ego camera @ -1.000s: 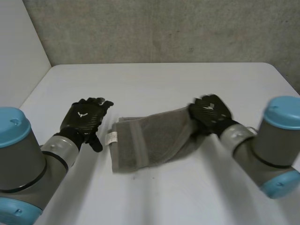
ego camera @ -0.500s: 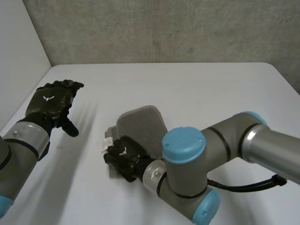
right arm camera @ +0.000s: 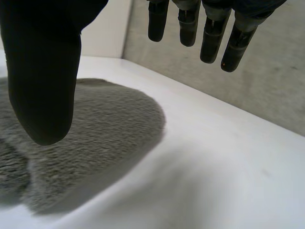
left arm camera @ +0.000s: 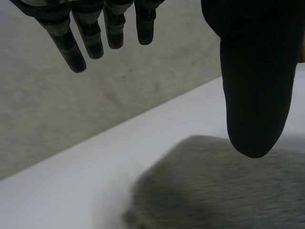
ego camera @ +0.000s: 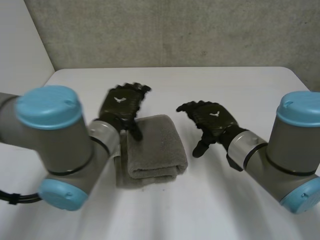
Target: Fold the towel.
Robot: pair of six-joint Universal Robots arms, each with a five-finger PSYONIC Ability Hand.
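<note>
towel (ego camera: pixel 152 147) now a compact folded stack mid-surface (ego camera: pixel 225 85). right hand (ego camera: pixel 214 116) has released it and pulled back just beside it, fingers straight, empty. left hand (ego camera: pixel 120 102) has moved in over the far-left corner, fingers also straight, gripping nothing. fold looks near done.

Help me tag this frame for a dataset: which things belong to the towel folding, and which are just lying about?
Job: grey towel, folded; left hand; right hand.
Just there: white table; grey wall.
</note>
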